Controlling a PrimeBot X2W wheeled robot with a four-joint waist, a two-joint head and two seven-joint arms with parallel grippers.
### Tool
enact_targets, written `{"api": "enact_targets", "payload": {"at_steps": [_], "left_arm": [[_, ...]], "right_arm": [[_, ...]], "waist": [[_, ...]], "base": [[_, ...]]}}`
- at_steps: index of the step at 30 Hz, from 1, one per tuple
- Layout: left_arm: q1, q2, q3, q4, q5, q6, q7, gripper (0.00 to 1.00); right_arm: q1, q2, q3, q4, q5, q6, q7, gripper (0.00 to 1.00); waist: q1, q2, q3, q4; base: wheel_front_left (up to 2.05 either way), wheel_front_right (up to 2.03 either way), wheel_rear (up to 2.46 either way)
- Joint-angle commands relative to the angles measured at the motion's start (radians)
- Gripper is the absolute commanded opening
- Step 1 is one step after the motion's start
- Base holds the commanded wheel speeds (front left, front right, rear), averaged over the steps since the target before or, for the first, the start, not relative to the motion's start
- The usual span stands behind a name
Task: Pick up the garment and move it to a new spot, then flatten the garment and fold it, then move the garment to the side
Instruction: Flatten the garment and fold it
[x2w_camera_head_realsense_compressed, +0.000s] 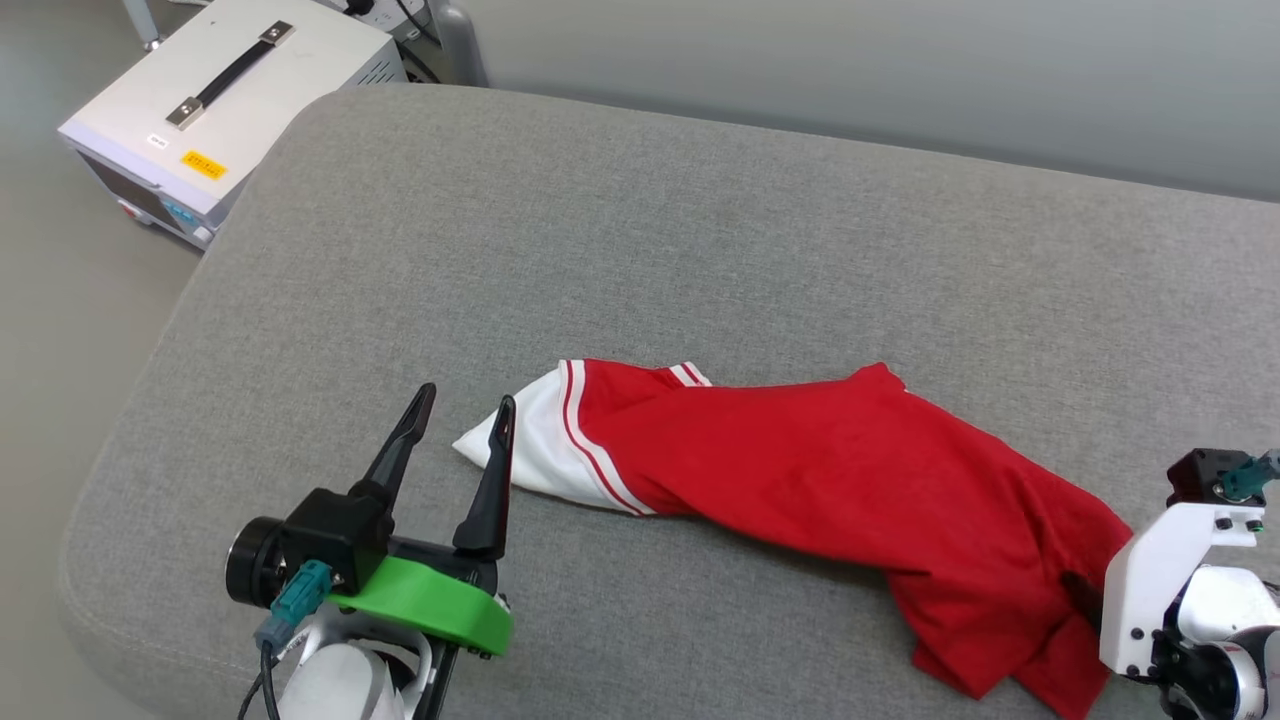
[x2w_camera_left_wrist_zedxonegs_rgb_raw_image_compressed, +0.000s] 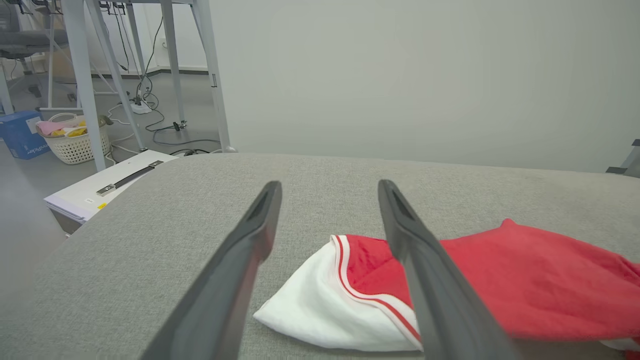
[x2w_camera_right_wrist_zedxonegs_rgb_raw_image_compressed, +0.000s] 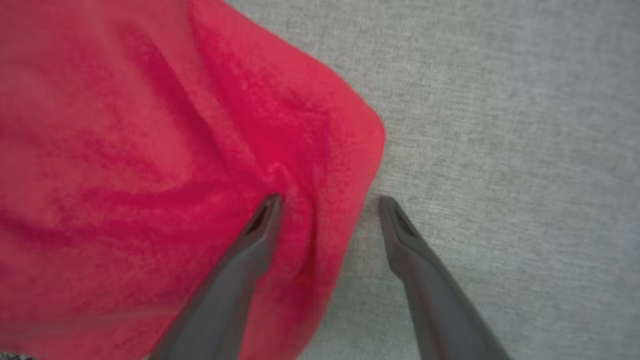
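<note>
Garment (x2w_camera_head_realsense_compressed: 800, 460) lies rumpled on grey cushion (x2w_camera_head_realsense_compressed: 600, 250); left gripper (x2w_camera_head_realsense_compressed: 468, 395) gapes beside its white sleeve (x2w_camera_head_realsense_compressed: 535, 450), right gripper (x2w_camera_right_wrist_zedxonegs_rgb_raw_image_compressed: 330, 198) splayed, straddling the red edge.

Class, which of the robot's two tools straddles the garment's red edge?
The right tool: one finger over the garment, the other over grey cushion. The left tool stands open near the white sleeve.

garment (x2w_camera_head_realsense_compressed: 850, 470) corner cropped (bottom edge), folds blurred
</note>
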Motion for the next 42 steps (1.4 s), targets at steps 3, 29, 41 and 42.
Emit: {"api": "enact_targets", "payload": {"at_steps": [3,29,41,42], "left_arm": [[-0.017,-0.023,0.018,0.012,0.022,-0.020,-0.006,1.00],[0.008,-0.103,0.088,0.075,0.054,-0.084,-0.006,1.00],[-0.001,-0.120,0.095,0.085,0.058,-0.089,-0.006,1.00],[0.001,-0.121,0.099,0.087,0.058,-0.090,-0.006,1.00]], "right_arm": [[-0.021,0.018,-0.008,0.057,0.030,-0.001,-0.018,1.00],[-0.013,-0.052,0.541,-0.312,0.311,-0.001,0.012,0.00],[-0.168,-0.097,0.796,-0.027,0.338,-0.001,-0.177,1.00],[-0.175,-0.101,0.786,-0.029,0.348,-0.001,-0.182,1.00]], "waist": [[0.0000,0.0000,0.023,0.019],[0.0000,0.0000,-0.029,0.013],[0.0000,0.0000,-0.011,0.048],[0.0000,0.0000,-0.015,0.047]], "base": [[0.00,0.00,0.00],[0.00,0.00,0.00],[0.00,0.00,0.00],[0.00,0.00,0.00]]}}
